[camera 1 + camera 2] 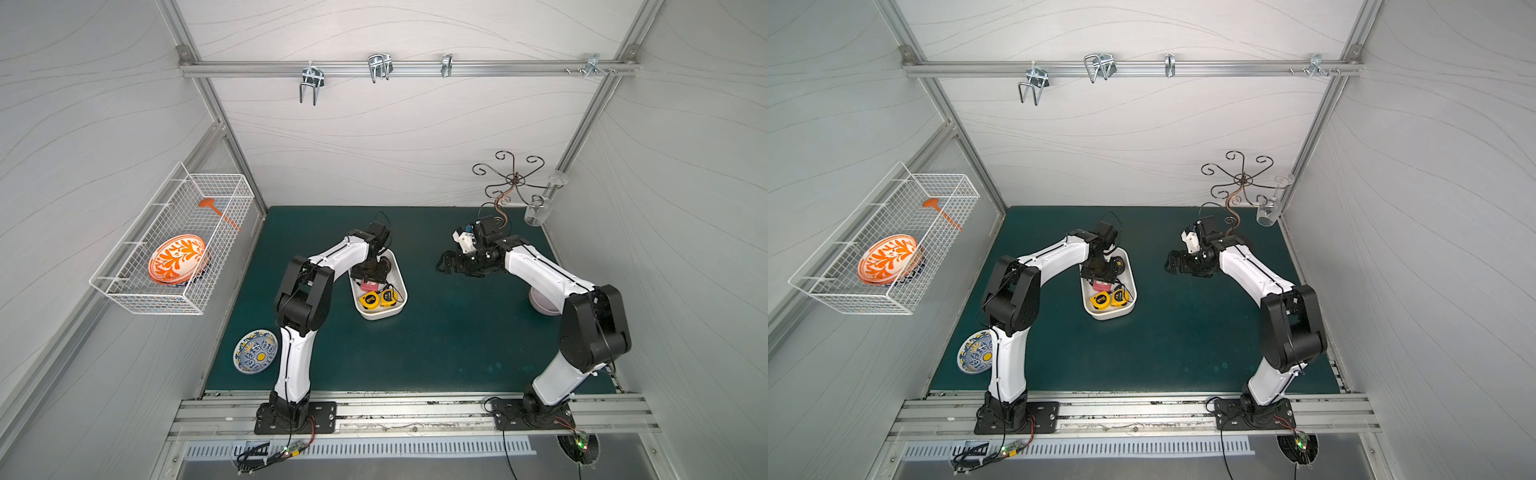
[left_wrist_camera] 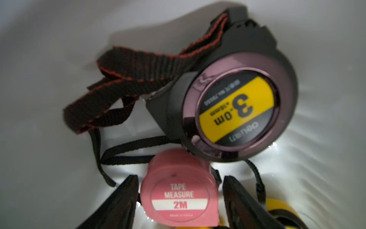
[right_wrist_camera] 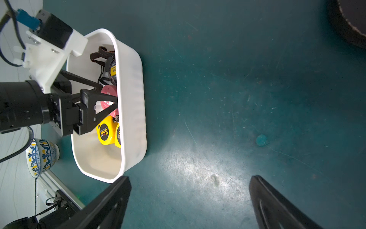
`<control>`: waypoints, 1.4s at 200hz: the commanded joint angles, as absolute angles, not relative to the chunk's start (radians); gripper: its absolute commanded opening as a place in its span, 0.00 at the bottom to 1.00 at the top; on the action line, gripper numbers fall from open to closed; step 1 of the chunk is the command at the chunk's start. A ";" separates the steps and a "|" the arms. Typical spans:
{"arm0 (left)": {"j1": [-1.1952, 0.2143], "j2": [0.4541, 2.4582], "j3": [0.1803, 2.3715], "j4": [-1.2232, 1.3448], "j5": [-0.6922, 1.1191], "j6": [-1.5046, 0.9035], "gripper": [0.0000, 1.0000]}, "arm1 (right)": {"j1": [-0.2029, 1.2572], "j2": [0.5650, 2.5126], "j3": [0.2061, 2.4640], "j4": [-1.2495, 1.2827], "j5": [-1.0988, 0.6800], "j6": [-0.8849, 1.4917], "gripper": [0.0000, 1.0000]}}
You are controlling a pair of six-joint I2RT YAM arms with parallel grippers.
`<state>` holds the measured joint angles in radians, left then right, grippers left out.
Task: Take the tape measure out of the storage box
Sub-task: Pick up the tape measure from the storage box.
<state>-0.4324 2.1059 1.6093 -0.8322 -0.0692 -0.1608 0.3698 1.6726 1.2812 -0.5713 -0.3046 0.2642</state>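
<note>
Straddling the pink tape measure (image 2: 178, 190) in the storage box (image 3: 132, 99) with left gripper (image 2: 180, 177) jaws narrowly apart, right gripper (image 3: 190, 177) agape, judging it light, rigid, slick, best pinched flank-to-flank.

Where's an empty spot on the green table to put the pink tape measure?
Bare mat between the white box and the right arm, and in front of the box up to the metal rail. Crowded: inside the box, tape measures packed together.

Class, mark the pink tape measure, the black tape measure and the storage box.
pink tape measure (image 2: 179, 196): left wrist view, round label.
black tape measure (image 2: 236, 107): left wrist view, yellow label.
storage box (image 3: 132, 89): right wrist view, outer wall.
</note>
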 commanded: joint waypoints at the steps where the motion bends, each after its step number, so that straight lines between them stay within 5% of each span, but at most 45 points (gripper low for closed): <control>1: -0.437 2.142 1.649 -0.868 -0.090 -0.178 0.73 | 0.361 1.644 1.275 -0.559 -0.325 0.267 0.99; 37: -0.437 2.177 1.672 -0.892 -0.085 -0.178 0.72 | 0.361 1.644 1.270 -0.559 -0.325 0.268 0.99; 84: -0.437 2.187 1.674 -0.904 -0.084 -0.193 0.55 | 0.359 1.649 1.258 -0.551 -0.323 0.270 0.99; 156: -0.437 2.111 1.674 -0.916 -0.121 -0.217 0.00 | 0.361 1.644 1.229 -0.512 -0.347 0.282 0.99; 280: -0.439 1.709 1.544 -0.718 0.056 -0.582 0.00 | 0.527 1.434 0.981 -0.076 -0.363 0.384 0.99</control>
